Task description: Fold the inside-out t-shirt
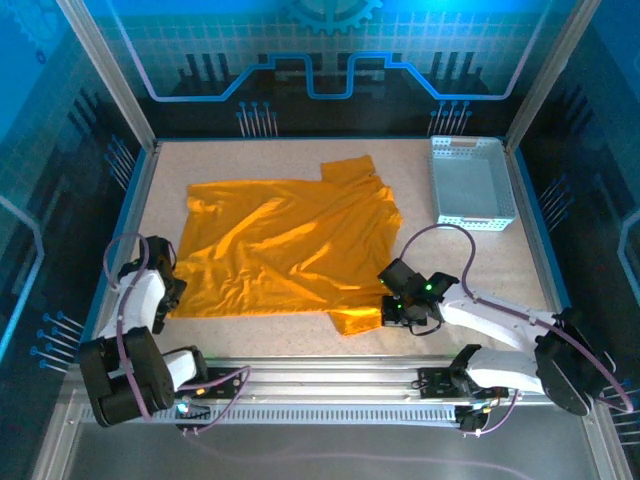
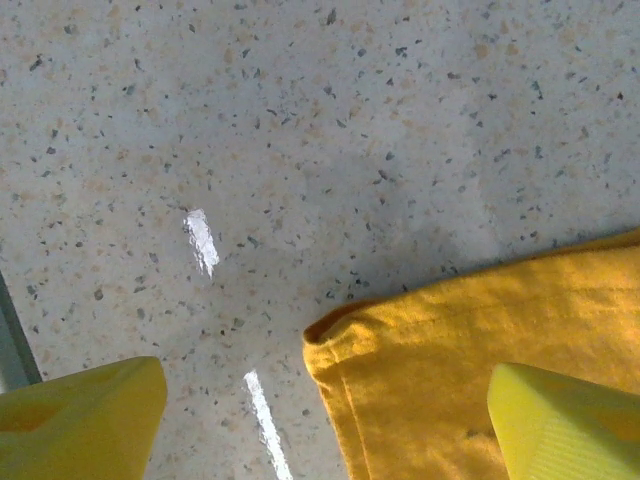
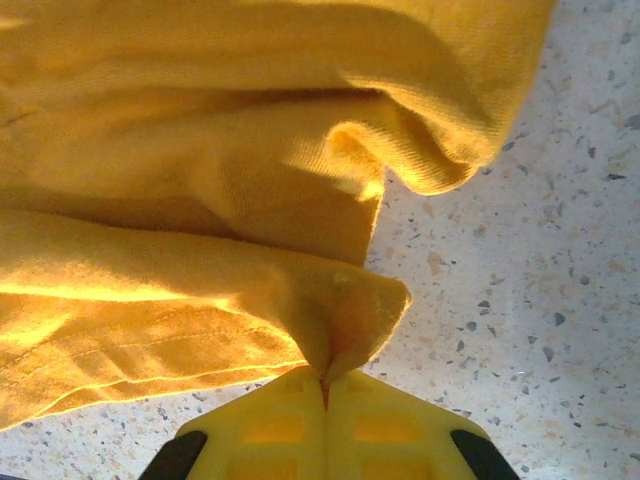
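Two grippers at the near edge of the inside-out t-shirt (image 1: 280, 245).
The right gripper (image 3: 323, 378) has its yellow fingers pressed together on a small fold of the shirt's near edge. The left gripper (image 2: 325, 375) is spread wide, one finger over the shirt's corner, the other over the bare table (image 1: 250, 160). The shirt lies wrinkled across the table's middle; a pale perforated basket (image 1: 440, 180) sits far right, apart from it.
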You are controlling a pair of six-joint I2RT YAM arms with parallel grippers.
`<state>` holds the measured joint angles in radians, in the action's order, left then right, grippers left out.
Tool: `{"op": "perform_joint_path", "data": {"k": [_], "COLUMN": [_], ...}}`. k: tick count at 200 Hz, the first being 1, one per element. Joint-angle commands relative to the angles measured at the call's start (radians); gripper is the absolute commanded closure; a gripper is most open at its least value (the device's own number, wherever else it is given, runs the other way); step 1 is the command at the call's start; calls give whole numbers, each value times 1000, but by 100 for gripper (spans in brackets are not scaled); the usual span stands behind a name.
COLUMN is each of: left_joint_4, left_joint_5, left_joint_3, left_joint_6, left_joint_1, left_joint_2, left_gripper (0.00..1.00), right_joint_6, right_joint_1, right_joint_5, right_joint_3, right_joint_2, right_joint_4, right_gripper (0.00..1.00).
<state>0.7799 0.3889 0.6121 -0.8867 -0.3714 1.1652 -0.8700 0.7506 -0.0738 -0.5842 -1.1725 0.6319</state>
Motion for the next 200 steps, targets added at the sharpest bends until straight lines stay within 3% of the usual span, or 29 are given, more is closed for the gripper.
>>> {"op": "perform_joint_path", "data": {"k": [1,112,150,200], "left_joint_4": [-30,-126,-154,-159], "left_joint_5": [-19,-171,-186,-182], "left_joint_3": [1,-18,-11,-21], "left_joint_6": [29,50,66,74], "left_joint_1": [-20,-55,-73,-87], "left_joint_2": [19,169,190,169], "left_gripper": [16,22,40,74], "right_joint_6": [0,11,9,9], "right_joint_1": [-10,-9,-9,-23], "right_joint_5": [-6,-12,-21,-57], "right_joint_3": [-14,-49,-49,-54], "right_joint_2": [26,15,27,71], "right_joint_4": [25,55,66,99], "right_gripper": [95,94,93,94]}}
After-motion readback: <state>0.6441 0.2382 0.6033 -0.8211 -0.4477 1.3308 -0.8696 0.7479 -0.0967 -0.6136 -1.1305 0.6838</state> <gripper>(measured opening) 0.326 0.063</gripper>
